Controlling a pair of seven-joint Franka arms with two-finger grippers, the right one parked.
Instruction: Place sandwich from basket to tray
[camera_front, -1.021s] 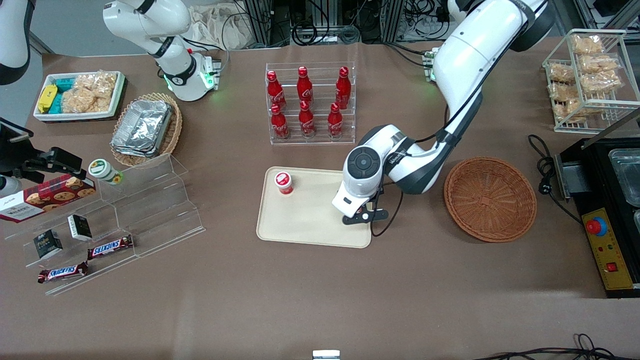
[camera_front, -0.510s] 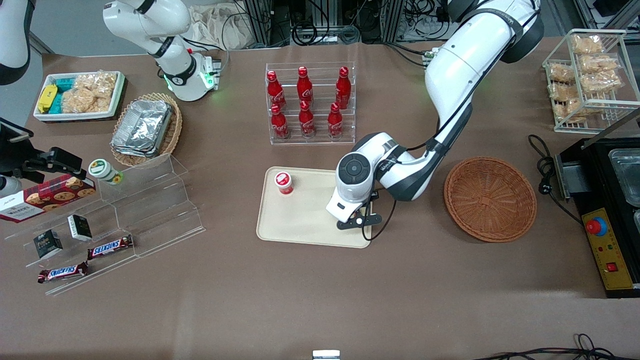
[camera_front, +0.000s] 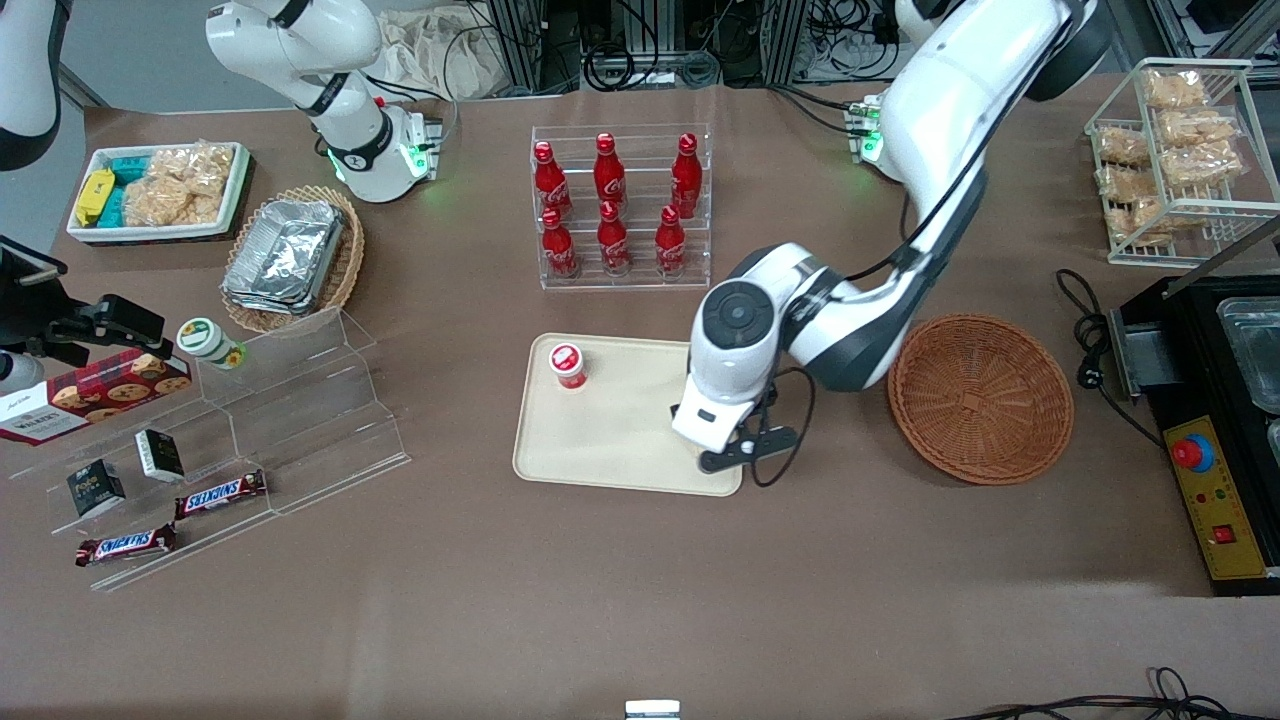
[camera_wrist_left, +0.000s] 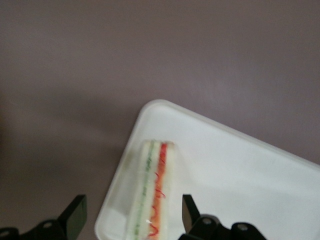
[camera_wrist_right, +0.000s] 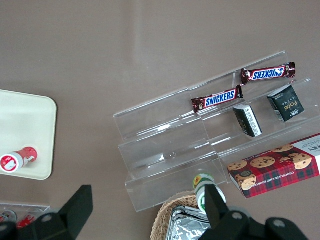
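Risen, gripper (camera_wrist_left: 131, 217) fingers spread above sandwich (camera_wrist_left: 154, 192) on tray (camera_wrist_left: 240, 170).

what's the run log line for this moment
pincer: open, above tray corner | sandwich: on tray, released | basket: empty

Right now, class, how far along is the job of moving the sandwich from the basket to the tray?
Nearly finished. Done: the basket holds nothing, and the sandwich lies on the tray, near a corner. In hand: the claw is open above the sandwich, its fingers apart on either side, not gripping. Left: only lifting the arm clear. A small red-capped bottle also stands on the tray.
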